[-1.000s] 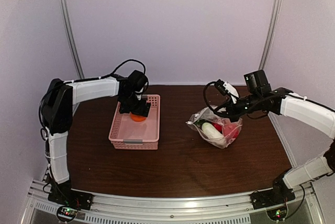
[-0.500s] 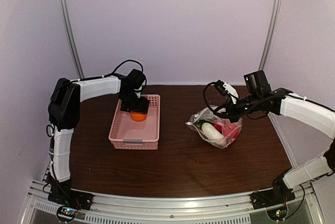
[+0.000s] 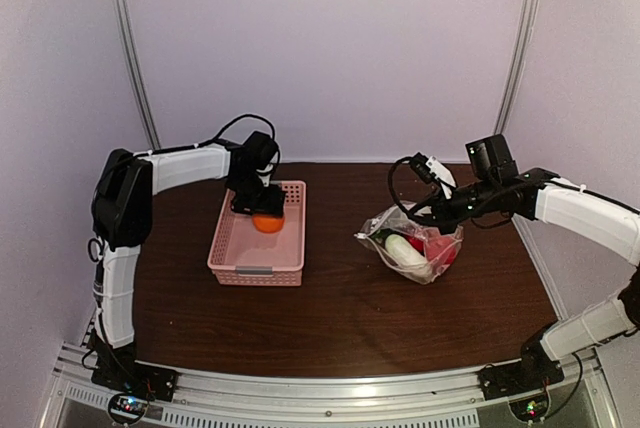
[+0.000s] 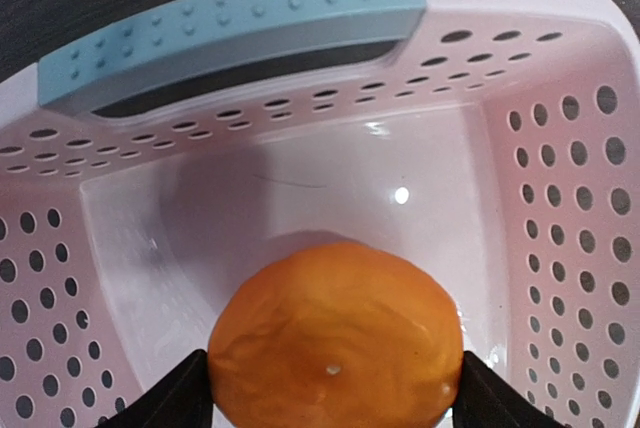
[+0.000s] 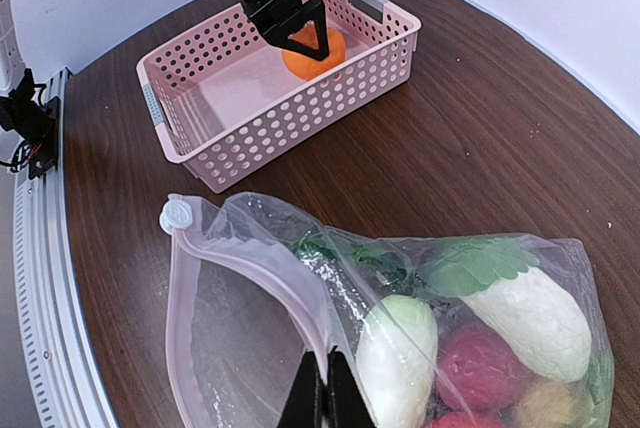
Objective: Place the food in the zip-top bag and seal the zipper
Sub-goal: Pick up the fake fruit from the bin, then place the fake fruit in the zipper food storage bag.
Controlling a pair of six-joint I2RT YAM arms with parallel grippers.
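Observation:
An orange toy fruit (image 3: 267, 222) sits at the far end of the pink basket (image 3: 243, 260). My left gripper (image 3: 264, 216) is shut on it; in the left wrist view its fingers (image 4: 175, 398) press both sides of the orange (image 4: 335, 343). The zip-top bag (image 3: 412, 246) lies right of centre, mouth open toward the left. It holds whitish-and-green pieces (image 5: 535, 316), red pieces (image 5: 480, 368) and a yellow one (image 5: 545, 403). My right gripper (image 5: 325, 398) is shut on the bag's upper mouth edge, on the zipper strip (image 5: 260, 253). The slider tab (image 5: 176, 215) sits at the strip's far end.
The basket (image 5: 245, 138) also shows in the right wrist view, its grey-blue handle (image 4: 235, 28) at the near end. A metal rail (image 3: 330, 388) runs along the table's front edge. White walls close in the back and sides.
My left gripper has shifted slightly and closed on the orange fruit inside the basket. The right arm and bag have not moved.

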